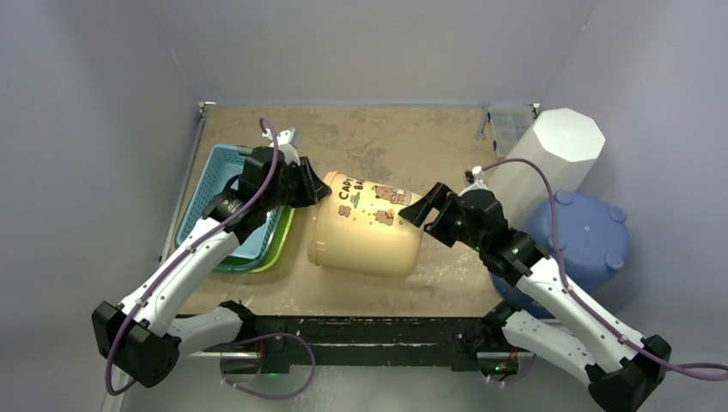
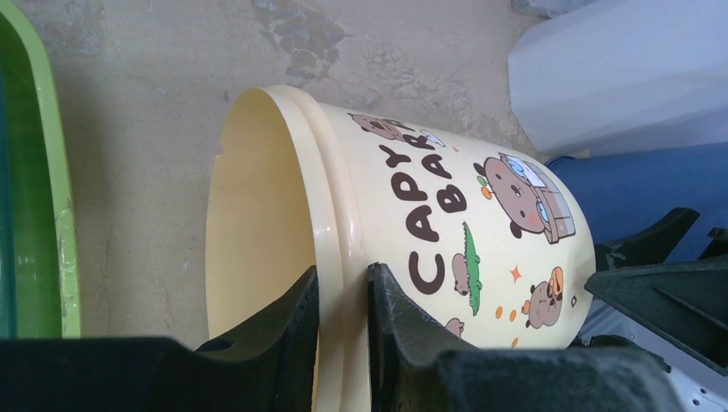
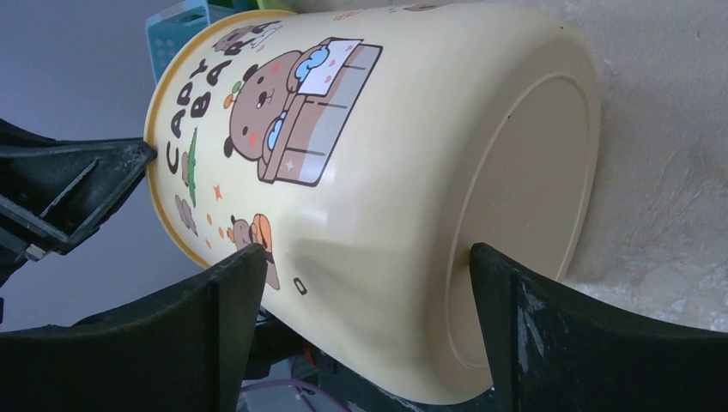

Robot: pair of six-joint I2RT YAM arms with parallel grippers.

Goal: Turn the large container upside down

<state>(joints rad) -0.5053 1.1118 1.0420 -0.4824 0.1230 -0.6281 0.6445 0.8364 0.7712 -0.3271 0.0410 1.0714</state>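
Observation:
The large container (image 1: 369, 236) is a cream tub printed with capybaras, tipped onto its side between my two arms. In the left wrist view its open mouth faces left (image 2: 257, 215). My left gripper (image 2: 343, 273) is shut on its rim, one finger inside the mouth and one on the outer wall, at the tub's upper left (image 1: 322, 190). In the right wrist view the container's flat base (image 3: 532, 197) faces right. My right gripper (image 3: 365, 257) stands open and wide across the base corner, one finger by the side wall, the other at the bottom face (image 1: 421, 210).
A teal basket (image 1: 219, 184) sits in a green tray (image 1: 276, 249) at the left, close to the left arm. A tall white octagonal bin (image 1: 554, 150) and an overturned blue tub (image 1: 584, 236) stand at the right. A small clear box (image 1: 506, 120) is at the back.

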